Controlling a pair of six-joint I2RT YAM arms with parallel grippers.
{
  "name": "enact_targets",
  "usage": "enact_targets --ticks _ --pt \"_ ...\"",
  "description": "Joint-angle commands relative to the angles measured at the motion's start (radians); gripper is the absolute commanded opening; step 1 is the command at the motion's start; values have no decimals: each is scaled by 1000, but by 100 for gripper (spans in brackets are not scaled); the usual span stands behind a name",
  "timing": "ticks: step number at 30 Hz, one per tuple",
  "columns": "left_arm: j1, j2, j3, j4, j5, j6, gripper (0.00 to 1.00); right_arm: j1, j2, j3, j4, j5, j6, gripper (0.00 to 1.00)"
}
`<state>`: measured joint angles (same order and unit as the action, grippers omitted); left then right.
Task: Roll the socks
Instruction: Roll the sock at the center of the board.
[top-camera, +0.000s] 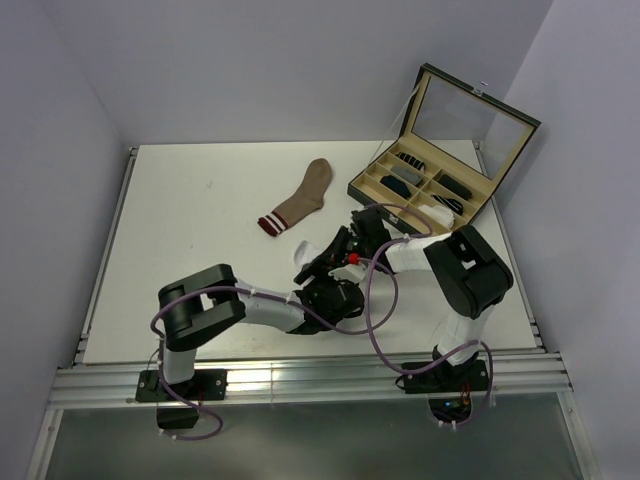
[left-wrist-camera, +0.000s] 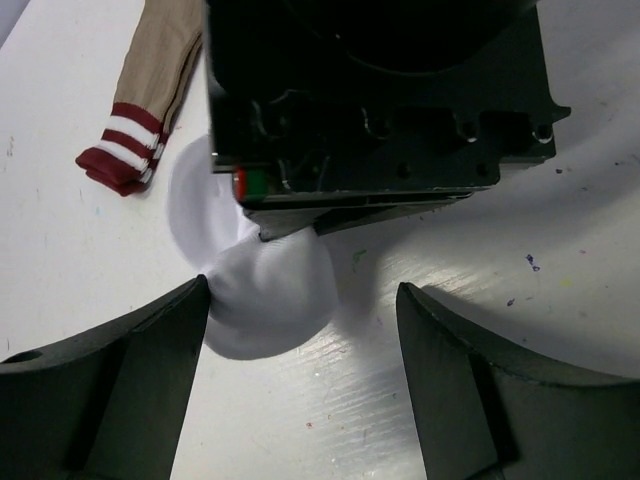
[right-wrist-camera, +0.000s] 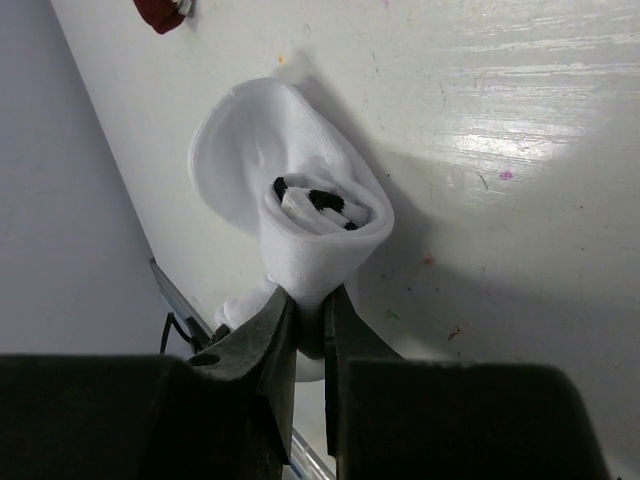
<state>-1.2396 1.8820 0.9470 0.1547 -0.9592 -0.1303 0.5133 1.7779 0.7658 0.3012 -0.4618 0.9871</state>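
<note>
The white sock (right-wrist-camera: 300, 200) is rolled into a loose bundle on the table, and its dark cuff stripes show inside the roll. My right gripper (right-wrist-camera: 310, 305) is shut on the near edge of that roll, pinching a fold of fabric. In the left wrist view the same white sock (left-wrist-camera: 270, 295) bulges below the right gripper's black body (left-wrist-camera: 380, 100). My left gripper (left-wrist-camera: 300, 310) stands open around it, with the left finger (left-wrist-camera: 150, 340) touching the fabric and the right one apart. The tan-brown sock (top-camera: 305, 200) lies flat farther back, striped cuff toward the arms.
An open case (top-camera: 440, 170) with divided compartments holding small dark sock rolls stands at the back right. Both arms meet at the table's middle (top-camera: 335, 265). The table's near edge rail (top-camera: 300, 375) runs along the front.
</note>
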Motion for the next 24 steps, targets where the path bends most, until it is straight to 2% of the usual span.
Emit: enact_targets --ticks 1,15,21,24 --pt "0 43 47 20 -18 37 79 13 26 24 -1 -43 19 0" --pt "54 137 107 -89 -7 -3 75 11 46 29 6 -81 25 0" --pt "77 155 116 -153 33 -58 64 11 37 30 -8 -81 18 0" --pt "85 169 119 -188 56 -97 53 8 31 35 -14 -86 13 0"
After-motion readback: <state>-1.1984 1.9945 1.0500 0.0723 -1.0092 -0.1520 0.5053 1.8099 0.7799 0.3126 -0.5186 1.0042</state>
